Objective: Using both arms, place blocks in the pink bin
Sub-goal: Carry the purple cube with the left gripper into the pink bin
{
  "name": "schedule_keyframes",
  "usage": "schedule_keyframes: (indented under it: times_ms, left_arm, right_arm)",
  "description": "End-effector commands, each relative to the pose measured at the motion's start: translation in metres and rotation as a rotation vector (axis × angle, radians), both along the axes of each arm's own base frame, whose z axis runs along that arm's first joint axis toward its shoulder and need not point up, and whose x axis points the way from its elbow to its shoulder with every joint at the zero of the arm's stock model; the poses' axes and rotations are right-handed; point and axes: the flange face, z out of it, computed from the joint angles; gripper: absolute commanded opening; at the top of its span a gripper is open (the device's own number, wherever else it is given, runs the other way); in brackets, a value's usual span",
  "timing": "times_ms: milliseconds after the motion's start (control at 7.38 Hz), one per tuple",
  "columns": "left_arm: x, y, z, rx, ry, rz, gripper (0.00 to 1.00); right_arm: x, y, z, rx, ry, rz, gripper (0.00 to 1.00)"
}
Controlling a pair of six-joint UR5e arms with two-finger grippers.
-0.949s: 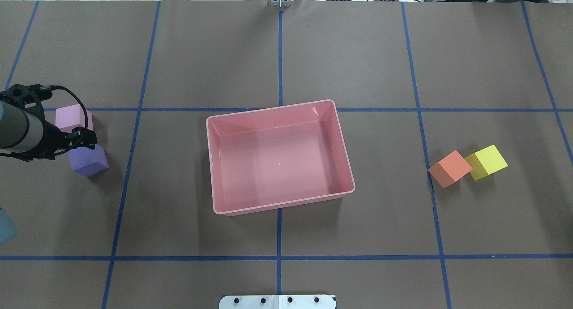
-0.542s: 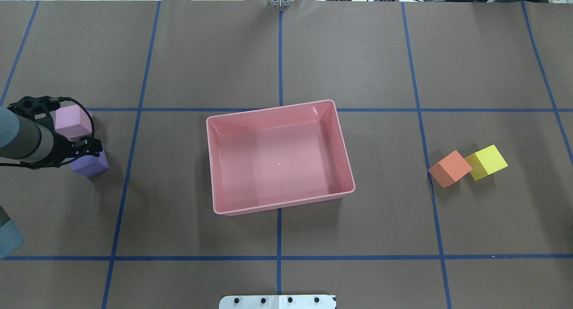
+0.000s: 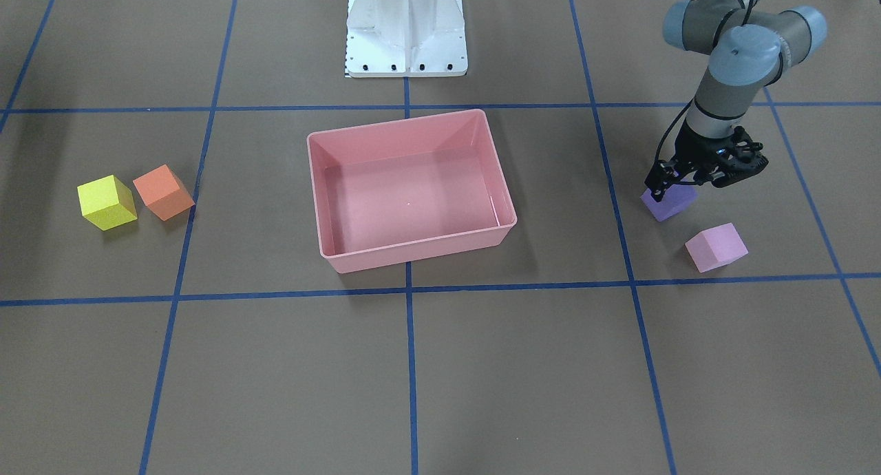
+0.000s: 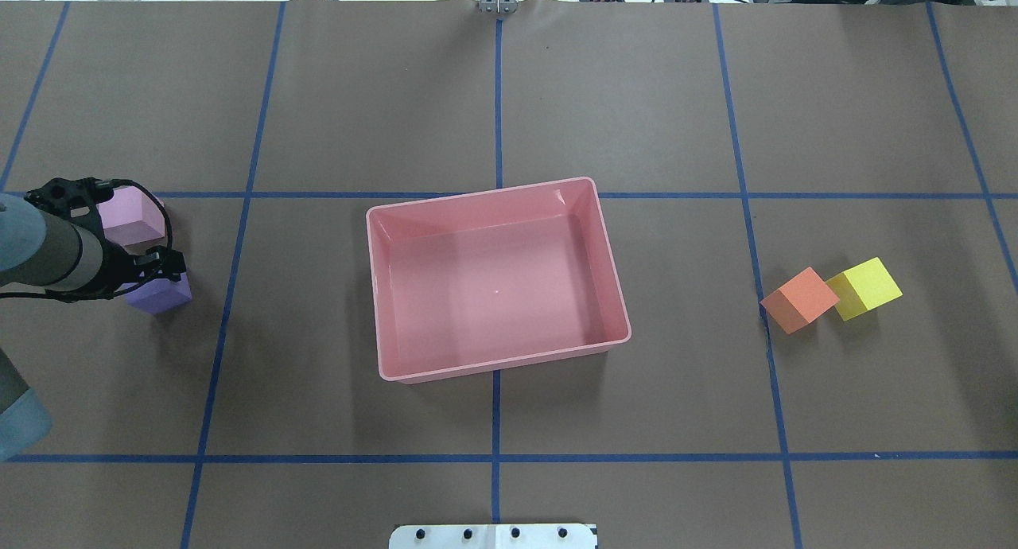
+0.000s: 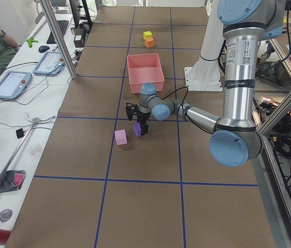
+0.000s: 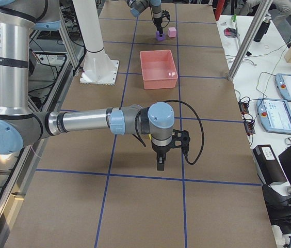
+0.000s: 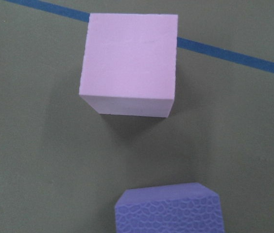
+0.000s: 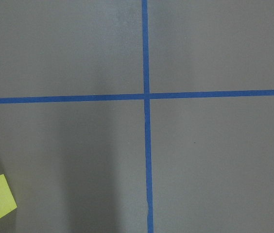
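Purple block (image 3: 669, 205) beneath left tool (image 3: 678, 184)

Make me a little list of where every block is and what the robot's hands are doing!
pink bin: empty, mid-table
purple block: on table
left gripper: open, over purple block
light pink block: on table, near purple one
orange block, yellow block: close together, opposite side
right gripper: over bare table, open or shut unclear
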Motion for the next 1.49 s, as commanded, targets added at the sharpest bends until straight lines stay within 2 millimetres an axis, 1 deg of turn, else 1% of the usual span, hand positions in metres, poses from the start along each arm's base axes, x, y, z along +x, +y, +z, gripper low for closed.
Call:
schedule_keyframes:
  times_ms: [0, 136, 271, 407, 542, 678, 813, 949, 1084, 1220, 1355]
  left_arm:
    - [0.002, 0.000, 0.002, -0.003, -0.001, 0.000, 0.67]
    - [0.002, 0.000, 0.000, -0.005, 0.004, 0.000, 0.35]
    - [-0.002, 0.001, -0.008, -0.011, 0.016, -0.019, 0.00]
    - [-0.014, 0.003, -0.018, -0.006, 0.025, -0.034, 0.00]
    - [-0.041, -0.015, -0.026, -0.003, 0.031, -0.093, 0.00]
    - [-0.068, -0.029, -0.046, -0.016, 0.093, -0.120, 0.00]
    - [-0.097, -0.042, -0.069, -0.068, 0.177, -0.123, 0.00]
    - [-0.097, -0.054, -0.117, -0.080, 0.207, -0.125, 0.00]
    - [-0.085, -0.071, -0.180, -0.130, 0.214, -0.168, 0.00]
    - [-0.067, -0.085, -0.249, -0.189, 0.235, -0.223, 0.00]
    - [-0.042, -0.083, -0.311, -0.231, 0.277, -0.250, 0.00]
  right_arm:
    - [0.000, 0.000, -0.001, 0.003, 0.000, -0.001, 1.00]
    - [0.000, 0.000, -0.001, 0.003, 0.001, -0.001, 1.00]
    - [0.000, 0.000, -0.001, 0.003, 0.000, -0.001, 1.00]
    - [0.000, 0.000, -0.005, 0.010, 0.000, -0.001, 1.00]
    - [0.000, 0.002, -0.013, 0.014, 0.000, 0.008, 1.00]
    - [-0.002, -0.005, -0.020, 0.035, 0.007, -0.001, 1.00]
    - [-0.002, -0.019, -0.041, 0.081, 0.009, -0.004, 1.00]
    - [-0.006, -0.017, -0.040, 0.072, -0.038, -0.006, 1.00]
    - [-0.014, -0.014, -0.040, 0.064, -0.104, -0.019, 1.00]
    - [-0.019, -0.015, -0.049, 0.079, -0.127, -0.031, 1.00]
    - [-0.030, -0.017, -0.051, 0.081, -0.128, -0.054, 1.00]
